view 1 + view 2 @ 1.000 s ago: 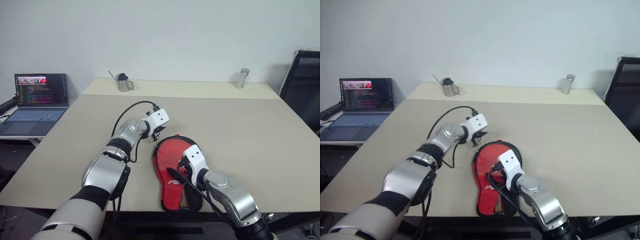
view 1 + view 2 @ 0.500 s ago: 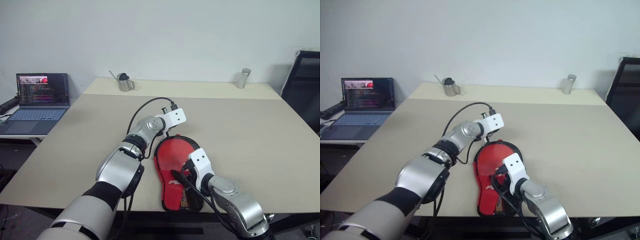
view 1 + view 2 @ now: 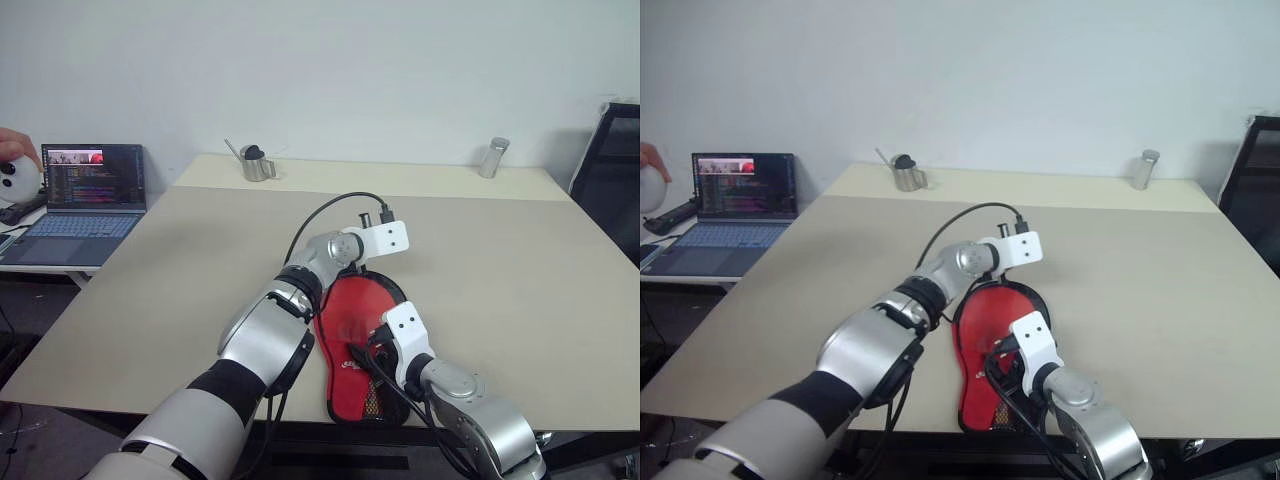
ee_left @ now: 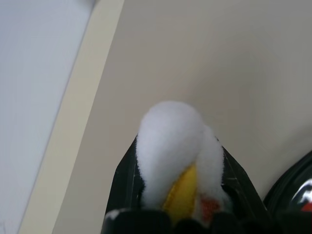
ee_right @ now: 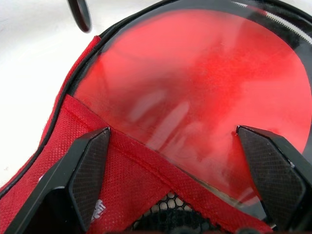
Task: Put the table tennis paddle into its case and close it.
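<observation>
The table tennis paddle lies inside the case, its round red face showing through the clear upper half, the red fabric and mesh pocket covering the lower part. The case rests near the surface's front edge, its narrow end almost at the lip. Wide bare room stretches to the right and toward the far edge, where a metal jug and a steel cylinder stand well apart. A laptop sits on a side desk to the left.

Since a second ago the left claw has swung right, from beside the case's left rim to above its far rounded end. It is pressed together on a white, yellow-marked soft object. The right claw has barely moved; it is spread wide, its fingers straddling the case over the red fabric edge and the paddle's lower face. A person's hand with a white object has appeared at the far left.
</observation>
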